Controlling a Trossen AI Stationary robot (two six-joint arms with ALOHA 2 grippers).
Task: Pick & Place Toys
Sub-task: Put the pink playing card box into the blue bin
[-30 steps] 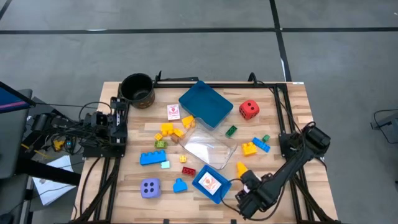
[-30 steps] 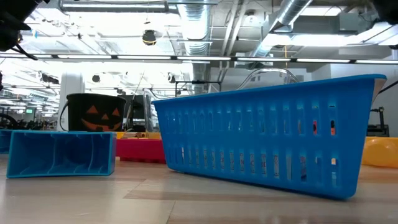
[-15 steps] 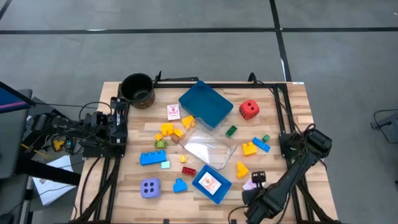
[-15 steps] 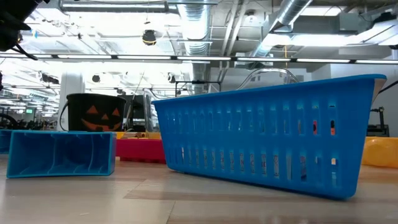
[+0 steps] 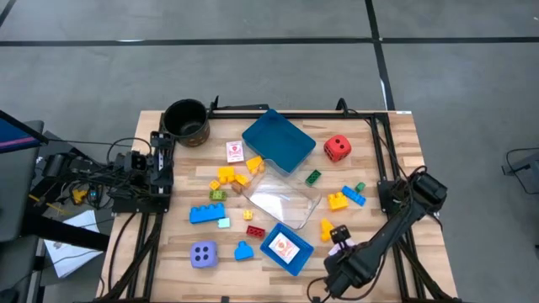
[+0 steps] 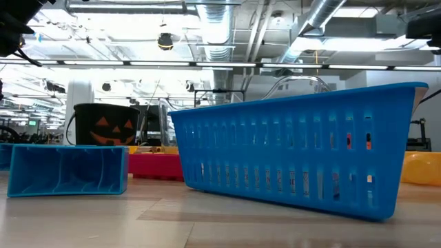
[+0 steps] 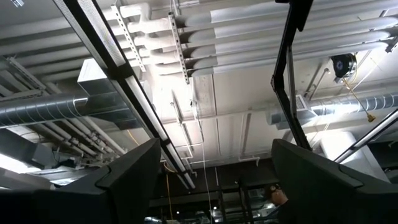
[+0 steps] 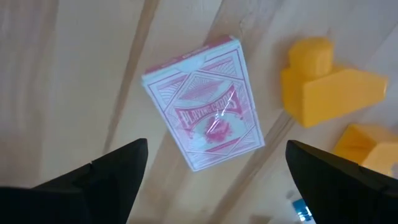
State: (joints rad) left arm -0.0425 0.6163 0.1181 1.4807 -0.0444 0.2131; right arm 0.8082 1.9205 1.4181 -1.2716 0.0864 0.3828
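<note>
Near table's front edge, R gripper (image 8: 211, 165) hangs fingers spread, empty, over card deck (image 8: 204, 102) beside yellow brick (image 8: 329, 90); L gripper (image 7: 211, 171) parked, fingers apart.

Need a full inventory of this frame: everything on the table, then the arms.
dark round pot: 1, black, far left corner
large blue plastic tray: 1, blue, far centre
small blue tray: 1, blue, near centre, holding a card
clear plastic sheet: 1, transparent, centre
red die: 1, right of the large tray
lavender die: 1, near left
white red-printed cards: 3; by the pot side, in the small tray, under the right gripper
plastic bricks: several; yellow, blue, green, red; scattered mid-table
left gripper: parked at the left edge, fingers open, aimed at the ceiling
right gripper: near right, fingers open over a card
</note>
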